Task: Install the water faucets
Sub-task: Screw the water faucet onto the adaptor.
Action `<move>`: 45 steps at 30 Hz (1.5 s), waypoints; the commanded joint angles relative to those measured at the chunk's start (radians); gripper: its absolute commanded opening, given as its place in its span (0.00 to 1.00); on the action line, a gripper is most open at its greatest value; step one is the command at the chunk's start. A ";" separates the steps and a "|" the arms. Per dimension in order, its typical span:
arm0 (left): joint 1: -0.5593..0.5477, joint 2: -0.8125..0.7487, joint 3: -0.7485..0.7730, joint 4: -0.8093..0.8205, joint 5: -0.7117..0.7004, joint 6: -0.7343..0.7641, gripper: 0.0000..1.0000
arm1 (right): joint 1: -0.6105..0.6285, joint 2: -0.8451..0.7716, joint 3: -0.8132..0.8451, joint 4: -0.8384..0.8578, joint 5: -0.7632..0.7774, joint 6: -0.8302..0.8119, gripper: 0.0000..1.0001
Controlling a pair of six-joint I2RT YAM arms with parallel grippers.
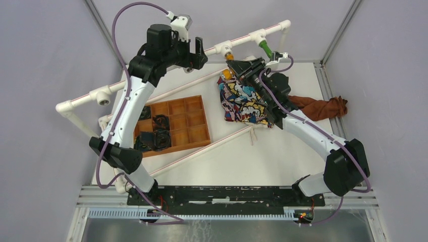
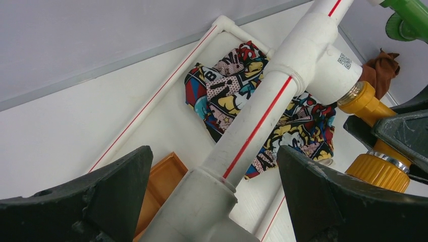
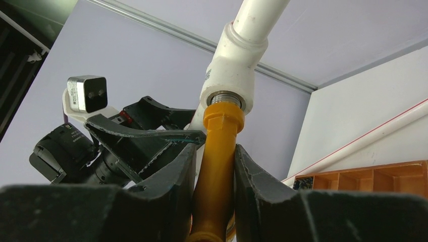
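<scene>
Two water faucets: one orange-yellow faucet [image 3: 222,121], one green faucet [image 1: 265,49]. Four T-fittings [image 1: 223,49] are showing on the white pipe [image 2: 262,108].

One orange tray [image 1: 181,144], with black parts lying in its left compartments.

The right gripper [image 3: 214,151] is clamping the orange-yellow faucet between both fingers. The faucet's long axis is running up past the fingertips, its threaded end sitting in one of the T-fittings. The green faucet is hanging from the next fitting, spout angling toward the right fingers.

The left gripper [image 2: 214,166] is standing open, with its fingers straddling the pipe.
</scene>
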 commanded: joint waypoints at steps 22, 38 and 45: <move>-0.201 -0.174 -0.132 0.032 0.221 -0.124 0.95 | 0.012 0.061 -0.010 0.224 0.049 0.482 0.00; -0.198 -0.076 -0.157 0.067 0.149 0.075 0.97 | 0.011 0.069 0.004 0.207 0.051 0.481 0.00; -0.181 -0.060 -0.161 0.113 0.201 0.115 0.89 | 0.011 0.071 0.012 0.202 0.050 0.479 0.00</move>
